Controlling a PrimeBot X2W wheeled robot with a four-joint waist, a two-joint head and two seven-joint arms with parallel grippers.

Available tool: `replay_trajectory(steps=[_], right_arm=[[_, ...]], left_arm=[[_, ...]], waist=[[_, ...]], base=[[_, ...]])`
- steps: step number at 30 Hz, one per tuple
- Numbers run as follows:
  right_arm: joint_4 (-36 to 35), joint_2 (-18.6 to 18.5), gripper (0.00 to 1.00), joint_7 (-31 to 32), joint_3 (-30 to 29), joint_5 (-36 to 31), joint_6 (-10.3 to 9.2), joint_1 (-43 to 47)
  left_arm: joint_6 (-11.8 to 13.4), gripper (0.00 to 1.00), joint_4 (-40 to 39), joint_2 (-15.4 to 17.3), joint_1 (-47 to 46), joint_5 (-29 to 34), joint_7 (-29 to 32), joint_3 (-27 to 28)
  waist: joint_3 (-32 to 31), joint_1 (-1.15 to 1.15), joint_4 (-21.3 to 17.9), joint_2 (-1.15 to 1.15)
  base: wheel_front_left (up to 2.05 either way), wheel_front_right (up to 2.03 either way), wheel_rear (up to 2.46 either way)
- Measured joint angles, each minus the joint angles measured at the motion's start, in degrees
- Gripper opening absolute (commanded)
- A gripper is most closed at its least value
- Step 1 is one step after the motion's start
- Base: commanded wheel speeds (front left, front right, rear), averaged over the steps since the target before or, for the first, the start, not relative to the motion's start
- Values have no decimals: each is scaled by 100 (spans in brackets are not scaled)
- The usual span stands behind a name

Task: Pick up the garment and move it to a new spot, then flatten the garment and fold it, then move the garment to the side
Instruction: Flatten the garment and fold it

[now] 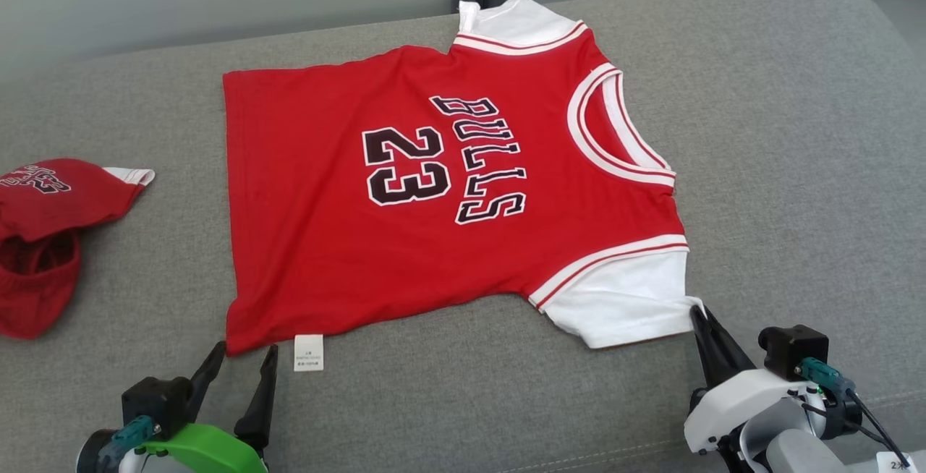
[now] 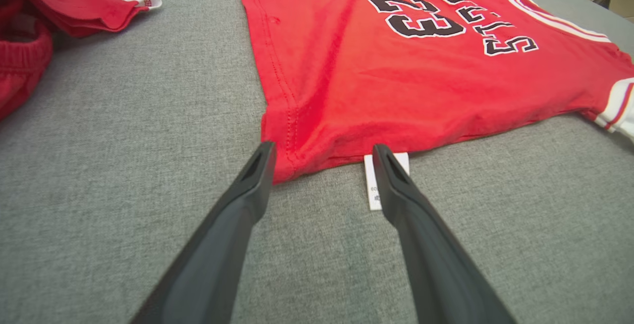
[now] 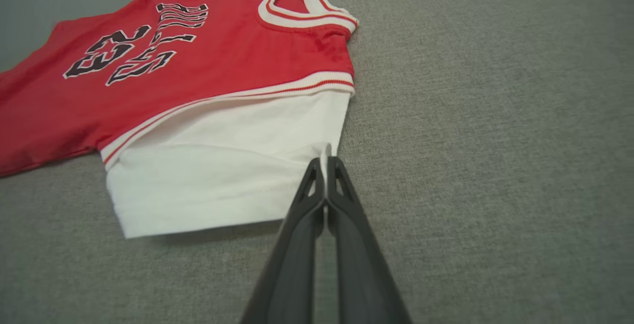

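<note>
A grey fabric couch (image 1: 781, 133) carried two red garments.
A red jersey (image 1: 448, 191) printed "BULLS 23" lay spread flat across its middle, collar toward the robot's right, white sleeves at the near and far edges, a white care label (image 1: 309, 353) poking out by its near hem corner onto the fabric. A crumpled red garment (image 1: 43, 241) sat well apart at the left edge.

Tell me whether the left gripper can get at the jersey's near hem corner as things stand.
Probably yes: the left gripper is open, its fingers flanking the hem corner of the jersey on the sofa, nothing blocking them.
</note>
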Motion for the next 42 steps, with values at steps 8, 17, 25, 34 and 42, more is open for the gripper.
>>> replay_trajectory(steps=[8, 17, 25, 34, 42], right_arm=[[-82, 0, 0, 0, -54, -20, 40, -11], [-109, -2, 0, 0, -131, -46, 63, -9], [-110, 5, 0, 0, -126, -64, 114, -5], [-109, 4, 0, 0, -145, -112, 114, -3], [-107, 19, 0, 0, -156, -153, 157, -2]], left_arm=[[-2, 100, 304, -96, -135, 2, 12, -69], [-2, 100, 544, -99, -255, 43, 15, -65], [-53, 87, 806, 104, -467, 357, 118, -240], [-96, 61, 1005, 145, -584, 448, 177, -286], [-123, 36, 1128, 134, -615, 448, 176, -330]], waist=[[86, 0, -168, 0], [103, 0, -178, 0], [110, 0, -145, 0], [128, 0, -134, 0], [130, 0, -136, 0]], base=[[0, 0, 0], [0, 0, 0], [0, 0, 0], [0, 0, 0], [0, 0, 0]])
